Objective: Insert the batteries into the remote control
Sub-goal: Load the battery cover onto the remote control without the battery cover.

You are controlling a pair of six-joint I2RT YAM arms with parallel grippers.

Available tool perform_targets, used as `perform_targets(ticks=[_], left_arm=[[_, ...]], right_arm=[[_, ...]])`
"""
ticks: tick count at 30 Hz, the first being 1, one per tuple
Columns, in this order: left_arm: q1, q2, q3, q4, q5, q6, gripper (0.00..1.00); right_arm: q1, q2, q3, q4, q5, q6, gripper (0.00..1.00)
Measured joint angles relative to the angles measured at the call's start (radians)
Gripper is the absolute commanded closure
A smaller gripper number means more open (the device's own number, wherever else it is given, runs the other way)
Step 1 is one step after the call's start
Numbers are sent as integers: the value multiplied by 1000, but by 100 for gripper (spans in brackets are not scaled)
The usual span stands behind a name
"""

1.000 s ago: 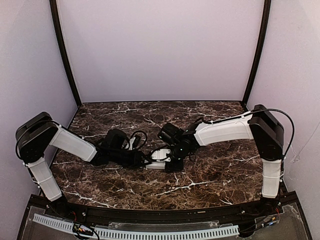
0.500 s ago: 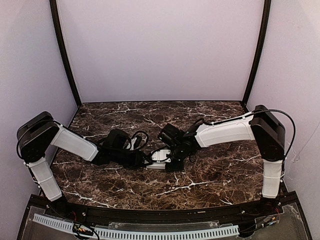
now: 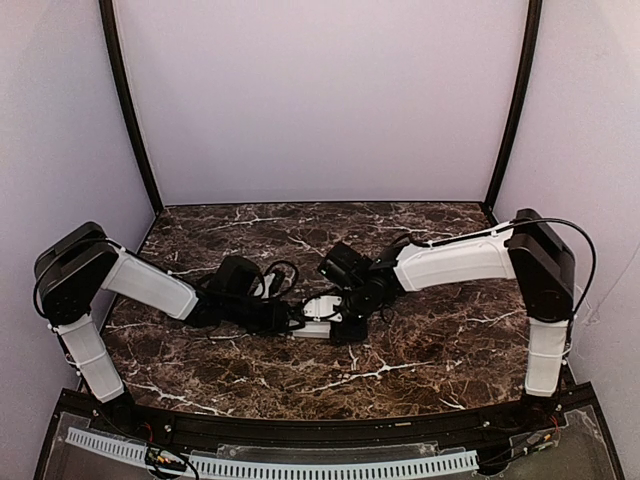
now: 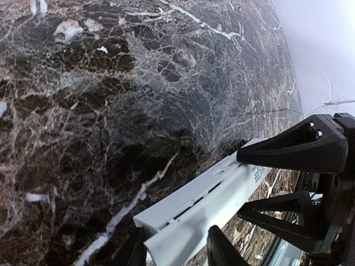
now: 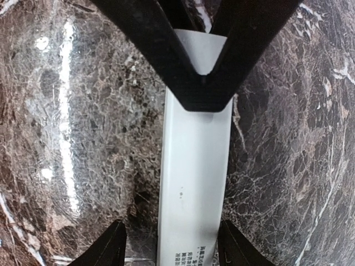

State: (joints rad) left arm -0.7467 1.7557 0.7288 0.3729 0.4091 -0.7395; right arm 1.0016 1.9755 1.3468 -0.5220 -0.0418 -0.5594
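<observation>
The white remote control (image 3: 320,318) lies in the middle of the marble table, between both grippers. My left gripper (image 3: 298,325) is shut on its left end. In the left wrist view the remote (image 4: 205,205) sits between my fingertips (image 4: 218,250), its long seam showing. My right gripper (image 3: 342,322) straddles the other end. In the right wrist view the remote (image 5: 194,166) runs between my fingers (image 5: 111,246). The left finger stands apart from it and the right one is at its edge, so this gripper is open. No batteries are in view.
A small white piece (image 3: 263,287) and looped black cables (image 3: 280,272) lie by the left wrist. The dark marble table (image 3: 420,370) is closed in by lilac walls (image 3: 320,100) and black corner posts (image 3: 128,110).
The right arm's elbow has drifted slightly to the right. Both grippers stay at the remote, which has not moved.
</observation>
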Motion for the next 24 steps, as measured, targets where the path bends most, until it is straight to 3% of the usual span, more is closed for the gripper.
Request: perform_targets(ticks=[7, 15, 24], left_arm=[[0, 3, 35, -37, -10, 26, 60], [-3, 11, 42, -52, -10, 41, 60], [-4, 17, 43, -57, -9, 48, 60]], right_arm=[[-56, -73, 0, -11, -97, 38, 40], [-111, -156, 0, -10, -215, 90, 68], [-114, -86, 2, -55, -227, 109, 73]])
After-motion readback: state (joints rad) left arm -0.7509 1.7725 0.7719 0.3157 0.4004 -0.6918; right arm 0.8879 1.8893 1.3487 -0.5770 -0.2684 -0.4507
